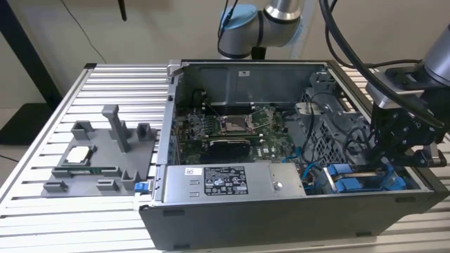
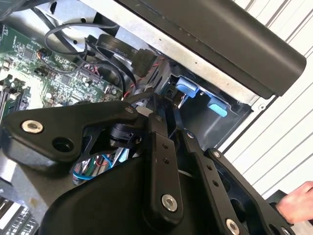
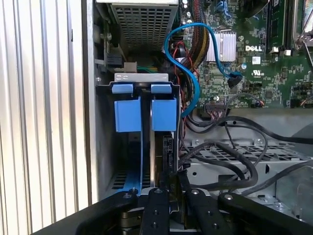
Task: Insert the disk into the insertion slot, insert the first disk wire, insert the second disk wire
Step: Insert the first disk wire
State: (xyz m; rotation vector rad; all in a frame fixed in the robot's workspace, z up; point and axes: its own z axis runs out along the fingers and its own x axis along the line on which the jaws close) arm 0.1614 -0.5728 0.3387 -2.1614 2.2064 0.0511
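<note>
Inside the open computer case (image 1: 281,224), in its corner drive bay, we see the disk (image 3: 164,113) standing on edge in its blue carrier, just beside the case's outer wall. The end effector (image 3: 169,176) sits at the disk's exposed edge, clenched on it. A blue cable (image 3: 193,58) curves from the bay toward the motherboard (image 3: 254,63). The case rests on the ribbed bench (image 1: 42,211).
</note>
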